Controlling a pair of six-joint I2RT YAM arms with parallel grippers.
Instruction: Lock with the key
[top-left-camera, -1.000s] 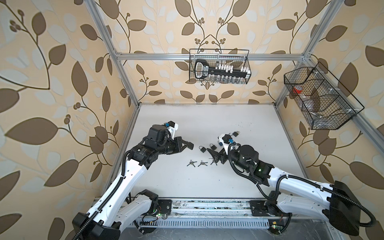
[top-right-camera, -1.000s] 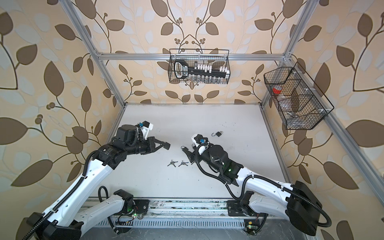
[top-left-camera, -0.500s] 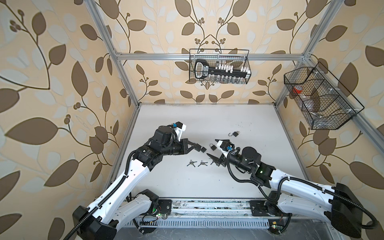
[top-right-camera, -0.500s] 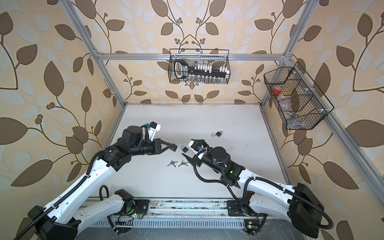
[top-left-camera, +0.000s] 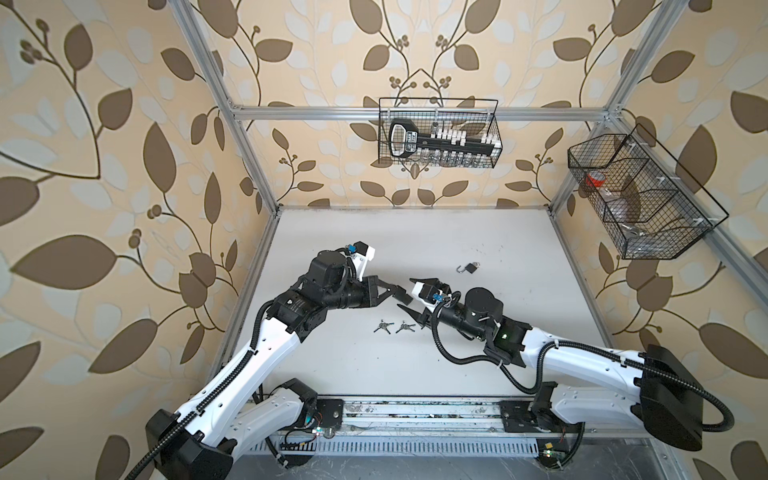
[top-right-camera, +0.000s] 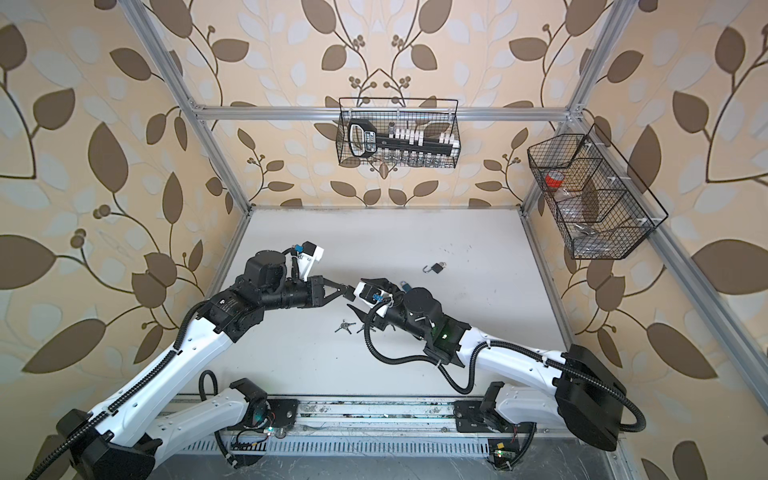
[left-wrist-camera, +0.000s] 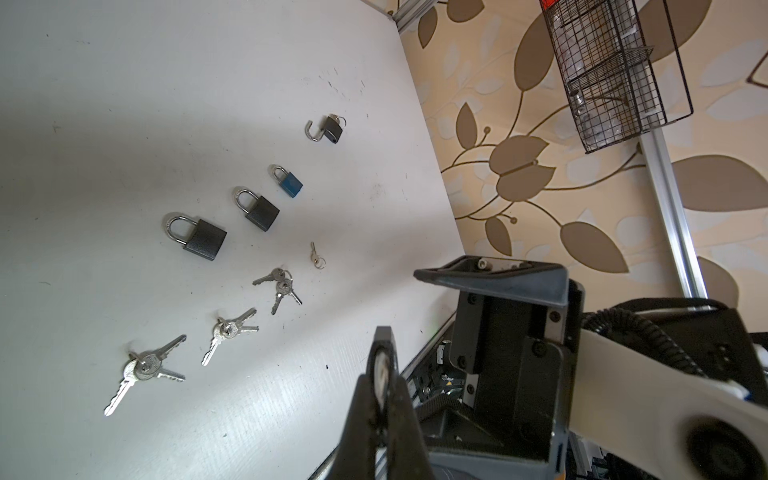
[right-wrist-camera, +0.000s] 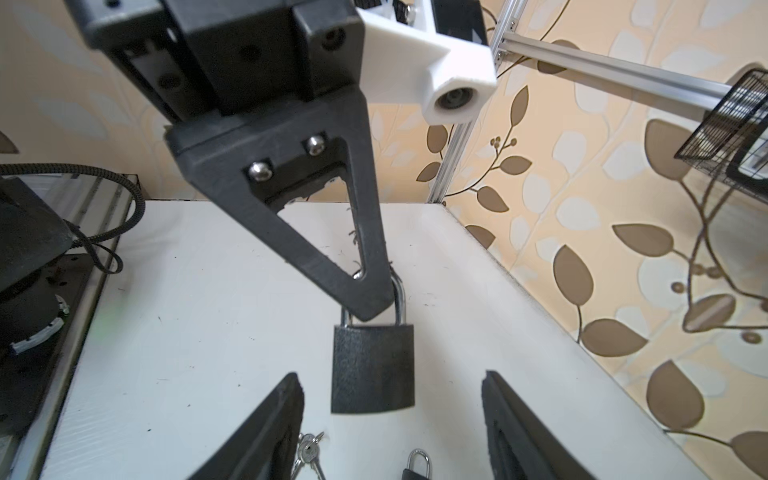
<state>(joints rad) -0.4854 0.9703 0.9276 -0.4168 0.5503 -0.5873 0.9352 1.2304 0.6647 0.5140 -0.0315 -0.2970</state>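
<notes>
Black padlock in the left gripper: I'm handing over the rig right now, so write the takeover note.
Left gripper: shut on the shackle of the black steel-shackled padlock, which hangs above the white table.
Right gripper: open, jaws either side of the padlock body, not touching.
On the table: large closed black padlock, mid-sized closed black padlock, blue padlock, open black padlock with a ring at its base, silver key bunches, single small key.
Done: padlock lifted. Left: right gripper grips the body; no key is picked yet.
</notes>
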